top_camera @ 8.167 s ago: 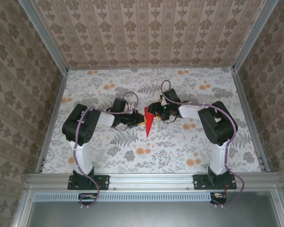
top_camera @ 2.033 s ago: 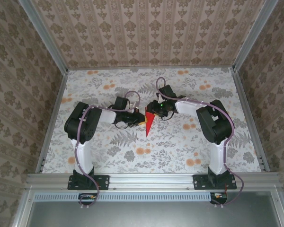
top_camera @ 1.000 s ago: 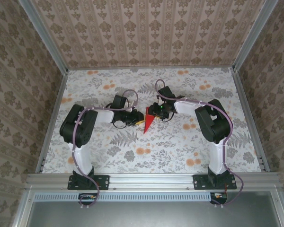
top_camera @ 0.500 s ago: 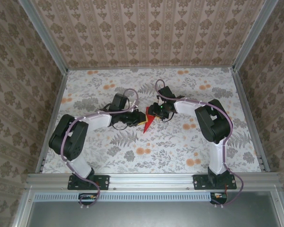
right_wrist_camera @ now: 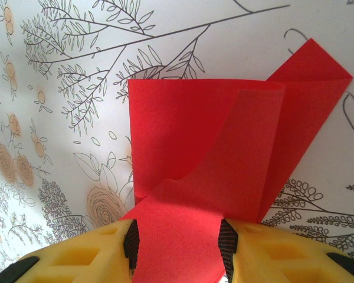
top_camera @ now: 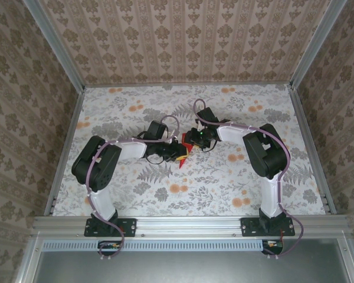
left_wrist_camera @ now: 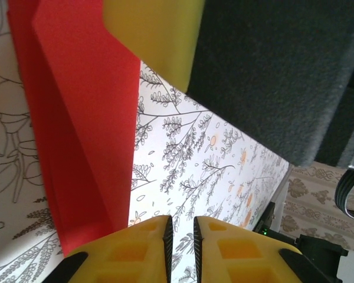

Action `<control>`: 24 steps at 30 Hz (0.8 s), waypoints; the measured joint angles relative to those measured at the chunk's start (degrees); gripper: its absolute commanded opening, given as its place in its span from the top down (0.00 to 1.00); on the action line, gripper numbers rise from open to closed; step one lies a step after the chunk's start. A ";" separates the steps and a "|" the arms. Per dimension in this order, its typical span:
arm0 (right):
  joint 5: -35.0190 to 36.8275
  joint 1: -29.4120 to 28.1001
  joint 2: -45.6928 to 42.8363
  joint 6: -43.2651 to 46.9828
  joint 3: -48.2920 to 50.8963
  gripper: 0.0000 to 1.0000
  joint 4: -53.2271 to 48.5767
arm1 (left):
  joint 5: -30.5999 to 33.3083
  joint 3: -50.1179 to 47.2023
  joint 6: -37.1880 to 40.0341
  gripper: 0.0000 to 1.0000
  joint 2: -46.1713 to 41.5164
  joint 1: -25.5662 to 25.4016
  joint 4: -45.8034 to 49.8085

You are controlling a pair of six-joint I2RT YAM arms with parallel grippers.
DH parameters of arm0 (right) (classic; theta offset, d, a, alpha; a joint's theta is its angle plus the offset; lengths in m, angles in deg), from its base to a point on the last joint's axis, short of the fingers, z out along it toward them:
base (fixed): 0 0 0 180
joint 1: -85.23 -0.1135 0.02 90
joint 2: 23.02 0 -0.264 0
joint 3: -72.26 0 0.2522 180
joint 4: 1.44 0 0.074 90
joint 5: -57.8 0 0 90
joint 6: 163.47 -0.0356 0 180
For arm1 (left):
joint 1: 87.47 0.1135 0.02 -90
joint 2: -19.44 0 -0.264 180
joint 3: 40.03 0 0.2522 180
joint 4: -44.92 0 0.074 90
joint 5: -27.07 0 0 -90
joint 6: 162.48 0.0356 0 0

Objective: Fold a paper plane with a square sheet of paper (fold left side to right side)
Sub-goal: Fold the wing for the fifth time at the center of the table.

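Red paper (top_camera: 183, 157), already creased into a narrow, layered shape with its point toward the arms, lies on the flowered table (top_camera: 236, 188) near the middle, between the two grippers. On the left, the left gripper (top_camera: 172, 152) sits low and over the paper's near part; in its wrist view its yellow fingertips (left_wrist_camera: 180, 227) are drawn almost together, a thin slit of table showing between them and nothing held, while the paper (left_wrist_camera: 82, 118) runs past on their left. A yellow finger (left_wrist_camera: 153, 35), seemingly the other arm's, hangs close above. On the right, the right gripper (top_camera: 193, 141) is over the paper's far end; in its wrist view its jaws (right_wrist_camera: 177, 247) stand partly apart, a raised flap of the paper (right_wrist_camera: 206, 118) filling the gap from pad to pad; whether they pinch it cannot be told.

The fold looks unfinished, and the risks are plain. If the flap slips it would likely spring back uncreased; with no hold on the left, the light paper could slide and skew the crease; opposing pulls could tear it; the crowded fingers could collide.
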State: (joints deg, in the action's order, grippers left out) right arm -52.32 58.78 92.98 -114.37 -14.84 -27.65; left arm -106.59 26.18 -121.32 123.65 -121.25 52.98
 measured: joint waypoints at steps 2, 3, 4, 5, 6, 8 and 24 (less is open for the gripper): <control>0.00 0.00 0.00 0.00 0.00 0.55 0.00 | 0.31 -0.02 0.00 0.80 0.00 0.00 0.15; 0.00 0.00 0.00 0.00 0.00 0.55 0.00 | 0.48 -0.02 0.00 0.80 0.00 0.00 0.20; 0.00 0.00 0.00 0.00 0.00 0.55 0.00 | 0.63 -0.02 0.00 0.81 0.02 0.00 0.26; 0.00 0.00 0.00 0.02 0.00 0.55 0.00 | 0.87 -0.04 0.02 0.80 0.02 0.00 0.39; 0.00 0.00 0.00 0.00 0.00 0.55 0.00 | 1.09 -0.04 0.02 0.81 0.09 0.00 0.48; 0.00 0.00 0.00 0.02 0.00 0.55 0.00 | 1.40 -0.07 0.04 0.80 0.42 0.00 0.57; 0.02 -0.02 0.00 0.02 0.00 0.55 0.00 | 3.28 -0.31 0.52 0.81 2.27 -0.04 2.62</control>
State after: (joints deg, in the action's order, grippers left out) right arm -52.30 58.75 92.98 -114.35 -14.84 -27.65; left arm -103.31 25.87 -120.79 125.92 -121.29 55.61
